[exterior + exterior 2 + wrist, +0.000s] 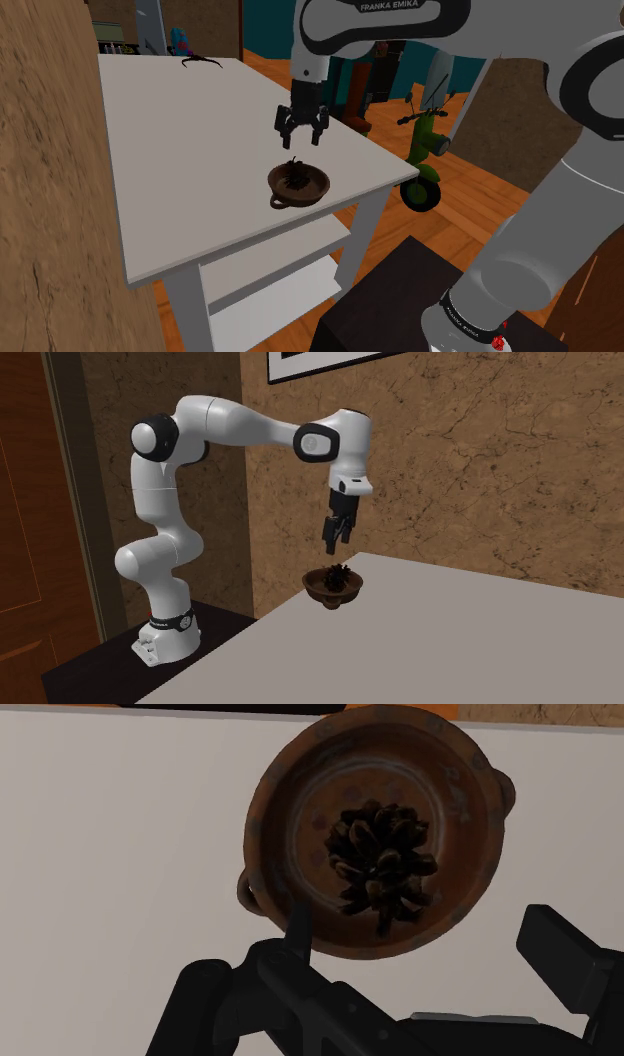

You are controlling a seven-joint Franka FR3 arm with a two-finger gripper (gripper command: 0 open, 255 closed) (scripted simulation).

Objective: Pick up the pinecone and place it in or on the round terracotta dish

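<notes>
One pinecone (382,854) lies in the middle of the dish (295,809), near the bench (180,150) edge facing the stand (395,300). Fingers (565,959) hang straight above, spread wide and empty, so the placing looks done; rising straight up would spare the dish.

White table (180,150): brown dish (313,191) near edge, dark object (201,63) far corner.
</notes>
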